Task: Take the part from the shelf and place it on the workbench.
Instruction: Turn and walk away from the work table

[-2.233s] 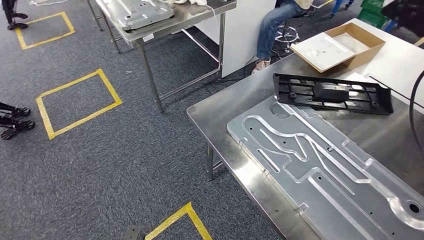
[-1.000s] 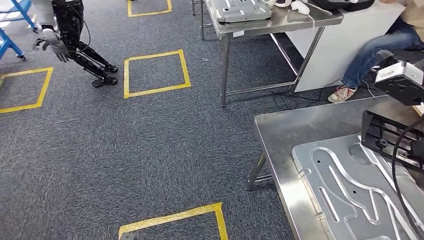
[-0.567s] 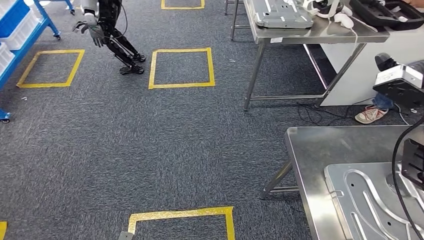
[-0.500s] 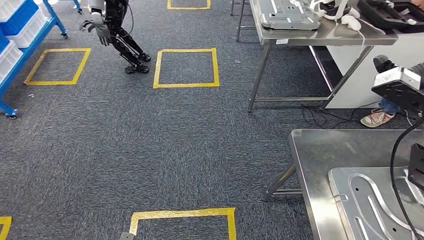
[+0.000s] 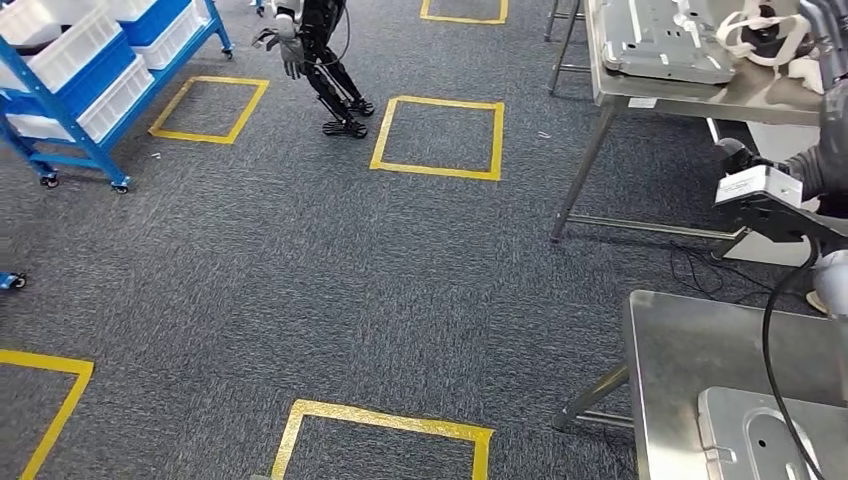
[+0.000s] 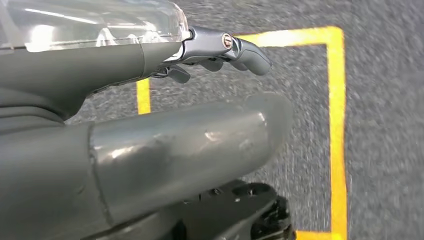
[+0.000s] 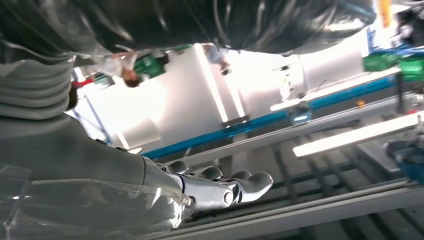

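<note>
A blue shelf [image 5: 95,95] on castors, holding white bins [image 5: 60,45], stands at the far left across the carpet. The steel workbench [image 5: 700,345] fills the near right corner, with a grey machined plate [image 5: 775,440] lying on it. My left hand [image 6: 220,47] hangs over the carpet and a yellow tape square, fingers stretched away from the thick thumb [image 6: 200,140], holding nothing. My right hand [image 7: 220,187] is raised towards the ceiling lights with its fingers extended and nothing in it. My right arm [image 5: 765,200] reaches in above the workbench.
Another humanoid robot [image 5: 315,50] stands at the back between two yellow floor squares [image 5: 440,135]. A second steel table [image 5: 690,85] with a grey plate and white items stands at the back right. Open carpet lies between me and the shelf.
The camera has swung left: the workbench has slid to the right edge, the black part on it has left the picture, and the blue shelf has come in at top left.
</note>
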Controlling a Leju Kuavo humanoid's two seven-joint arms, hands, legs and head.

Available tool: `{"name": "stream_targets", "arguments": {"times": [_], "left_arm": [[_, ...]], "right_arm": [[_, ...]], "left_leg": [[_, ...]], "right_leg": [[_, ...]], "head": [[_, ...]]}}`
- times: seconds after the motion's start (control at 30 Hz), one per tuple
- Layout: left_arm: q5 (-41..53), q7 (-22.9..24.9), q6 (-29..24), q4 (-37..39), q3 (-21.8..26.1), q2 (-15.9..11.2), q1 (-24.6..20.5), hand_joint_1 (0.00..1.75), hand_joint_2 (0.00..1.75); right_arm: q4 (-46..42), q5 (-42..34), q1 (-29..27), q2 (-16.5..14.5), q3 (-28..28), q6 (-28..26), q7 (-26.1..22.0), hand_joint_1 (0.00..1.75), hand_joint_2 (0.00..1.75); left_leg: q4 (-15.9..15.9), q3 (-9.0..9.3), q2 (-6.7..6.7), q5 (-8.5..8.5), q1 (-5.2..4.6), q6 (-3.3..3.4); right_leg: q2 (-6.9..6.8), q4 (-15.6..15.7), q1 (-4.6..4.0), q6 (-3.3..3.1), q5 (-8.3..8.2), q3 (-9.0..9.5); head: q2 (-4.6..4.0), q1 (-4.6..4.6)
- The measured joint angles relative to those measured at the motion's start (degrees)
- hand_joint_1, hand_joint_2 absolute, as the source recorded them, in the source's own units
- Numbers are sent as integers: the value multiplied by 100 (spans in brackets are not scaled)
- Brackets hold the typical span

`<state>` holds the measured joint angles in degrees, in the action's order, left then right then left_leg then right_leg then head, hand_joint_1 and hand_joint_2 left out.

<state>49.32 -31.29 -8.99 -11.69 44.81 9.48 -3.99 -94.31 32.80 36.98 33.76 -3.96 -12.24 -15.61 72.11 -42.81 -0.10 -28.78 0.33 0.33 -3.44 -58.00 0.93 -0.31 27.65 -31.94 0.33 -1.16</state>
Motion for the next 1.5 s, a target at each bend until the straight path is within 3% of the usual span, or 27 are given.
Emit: {"name": "stream_targets", "arguments": {"times": [0.1,0.17,0.23,0.3,0.37,0.43,0.47,0.5,0.57,0.6,0.67,0.73,0.77,0.83,0.9,0.97,1.0,1.07,1.13,1.17,1.23,1.27,1.33,1.4,1.43,1.47,1.5], "left_arm": [[-70,-16,1,0,16,-21,-5,0,0],[-105,-8,10,0,41,-25,-8,0,0],[-130,5,28,0,75,-23,-2,0,0],[-136,10,45,0,97,-16,-16,0,0],[-133,5,60,0,105,-5,-55,0,0],[-128,0,74,0,108,4,-94,0,0],[-126,1,78,0,109,7,-109,0,0],[-122,2,80,0,110,8,-121,0,0],[-116,3,83,0,111,13,-137,0,0],[-112,4,85,0,112,18,-144,0,0],[-108,4,87,0,114,27,-147,0,0],[-98,-20,93,-1,116,29,-135,0,0],[-89,-51,100,-1,116,29,-130,0,0],[-60,-122,122,-2,116,27,-165,0,0],[-18,-148,136,-2,115,27,-249,0,0],[23,-124,128,-2,114,23,-312,0,0],[35,-109,119,-2,113,18,-326,0,0],[45,-95,101,-3,112,-4,-339,0,0],[46,-85,81,-4,110,-27,-357,0,0],[47,-77,70,-4,109,-38,-364,0,0],[48,-56,48,-6,109,-68,-369,0,0],[53,-48,40,-8,108,-84,-369,0,0],[90,-23,23,-13,102,-103,-394,0,0],[146,-6,16,-15,87,-107,-434,0,0],[162,-9,19,-15,77,-107,-446,0,0],[169,-15,25,-15,67,-106,-450,0,0],[170,-23,31,-15,56,-105,-449,0,0]], "right_arm": [[-28,-3,1,-38,0,0,-21,0,0],[-53,14,-13,-88,-4,-4,-37,0,0],[-75,106,-45,-181,-25,-22,-54,0,0],[-90,239,-77,-271,-64,-66,-64,0,0],[-86,334,-98,-350,-128,-110,-70,0,0],[-67,395,-113,-454,-224,-137,-72,0,0],[-54,414,-119,-506,-275,-146,-72,0,0],[-44,428,-122,-549,-318,-156,-72,0,0],[-33,438,-112,-600,-373,-174,-72,0,0],[-29,438,-105,-616,-392,-183,-72,0,0],[-17,442,-95,-646,-434,-197,-72,0,0],[-7,440,-79,-687,-480,-203,-72,0,0],[-1,438,-66,-718,-510,-205,-72,0,0],[24,451,-25,-805,-592,-226,-80,0,0],[86,502,39,-925,-703,-281,-99,0,87],[167,561,90,-1064,-828,-343,-112,0,175],[207,586,107,-1127,-881,-371,-114,0,175],[276,629,143,-1232,-966,-420,-115,0,175],[333,675,183,-1305,-1023,-475,-121,0,175],[361,696,195,-1332,-1046,-503,-125,0,175],[415,729,195,-1376,-1095,-552,-131,0,175],[435,740,188,-1394,-1118,-570,-131,0,175],[464,758,160,-1418,-1145,-610,-139,0,175],[499,777,80,-1425,-1153,-637,-147,0,175],[520,788,19,-1426,-1158,-643,-148,0,175],[544,801,-44,-1428,-1164,-648,-148,0,175],[565,815,-95,-1429,-1174,-655,-148,0,175]], "left_leg": [[-1124,611,262,404,-54,69],[-1320,702,283,411,-102,128],[-1363,709,160,438,-92,197],[-1425,738,53,475,-67,272],[-1445,747,-59,491,-59,308],[-1437,747,-192,490,-66,311],[-1427,749,-264,488,-68,310],[-1412,754,-341,484,-69,306],[-1375,756,-490,464,-68,287],[-1351,742,-559,457,-68,269],[-1333,690,-683,466,-45,212],[-1344,656,-786,483,-20,141],[-1310,639,-717,453,-28,109],[-948,476,-384,230,-47,51],[-194,110,-106,-120,-29,2],[270,-131,-49,-230,5,-33],[173,-85,-32,-127,17,-45],[-573,295,98,228,27,-50],[-1200,620,270,423,-6,1],[-1318,672,307,435,-27,36],[-1336,670,199,447,-47,108],[-1363,684,143,462,-40,140],[-1418,722,37,492,-16,213],[-1432,733,-83,501,-14,252],[-1428,734,-157,499,-18,257],[-1420,734,-232,497,-22,259],[-1407,735,-306,495,-25,258]], "right_leg": [[-189,-20,-28,55,65,50],[-299,-17,-55,101,89,73],[-337,-12,-44,147,116,100],[-84,-245,-7,183,291,3],[236,-928,18,201,631,-349],[328,-1583,20,210,805,-734],[337,-1649,21,207,728,-811],[351,-1481,24,199,539,-771],[526,-753,39,169,93,-473],[643,-421,46,157,-37,-336],[772,-139,36,141,-75,-222],[657,-89,31,110,-89,-197],[590,-57,36,80,-102,-172],[437,5,41,8,-124,-124],[274,14,3,-32,-117,-108],[115,8,-14,-40,-105,-103],[42,2,-17,-38,-95,-99],[-91,-21,-20,-16,-62,-85],[-201,-47,-45,28,-23,-78],[-250,-52,-61,52,-11,-73],[-342,-39,-68,100,1,-50],[-311,-56,-55,127,28,-38],[-39,-319,-13,165,215,-135],[263,-1029,5,183,563,-489],[316,-1400,3,191,690,-694],[335,-1634,1,195,722,-840],[343,-1649,2,191,632,-884]], "head": [[0,-2],[0,-3],[0,-3],[0,-4],[0,-5],[0,-5],[0,-4],[0,-4],[0,-4],[0,-5],[0,-6],[0,-6],[0,-4],[0,5],[0,11],[0,12],[0,12],[0,13],[0,13],[0,11],[0,10],[0,9],[0,9],[0,8],[0,8],[0,8],[0,8]]}}
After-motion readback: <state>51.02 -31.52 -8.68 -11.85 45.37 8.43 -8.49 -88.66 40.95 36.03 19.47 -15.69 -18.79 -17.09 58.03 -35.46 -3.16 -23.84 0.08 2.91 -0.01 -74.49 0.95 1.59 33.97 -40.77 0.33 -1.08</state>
